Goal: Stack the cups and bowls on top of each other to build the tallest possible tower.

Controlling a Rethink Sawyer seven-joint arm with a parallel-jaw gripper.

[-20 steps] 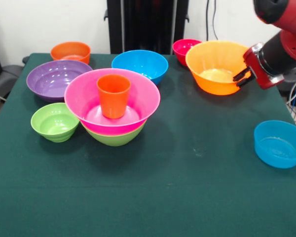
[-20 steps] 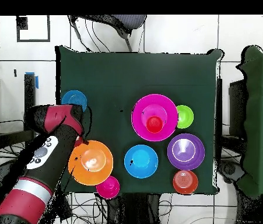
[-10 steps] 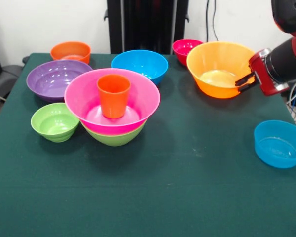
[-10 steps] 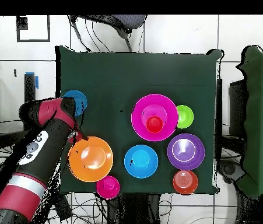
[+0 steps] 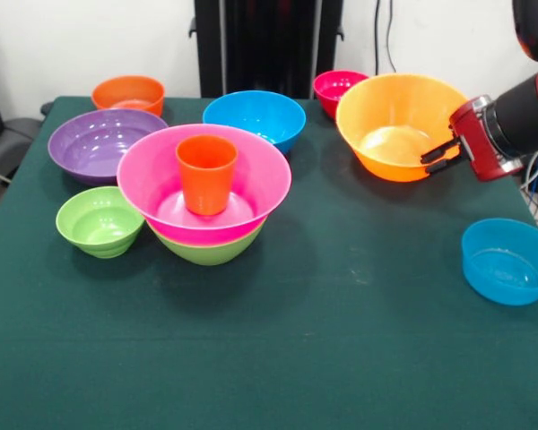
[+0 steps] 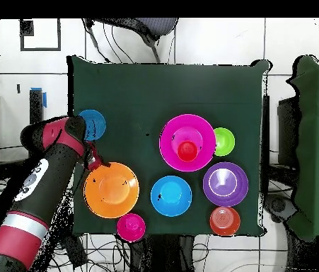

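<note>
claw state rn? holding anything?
Claw: shut on the rim of the large orange plastic bowl, which looks tilted and still on the green table.

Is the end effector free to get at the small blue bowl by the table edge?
Probably not yet: the end effector looks shut on the large orange bowl's rim. The small blue bowl itself sits uncovered, nothing around it.

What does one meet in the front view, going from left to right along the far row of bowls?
Purple bowl → small orange bowl → blue bowl → red bowl → large orange bowl → gripper, its fingers closed on that bowl's rim.
</note>
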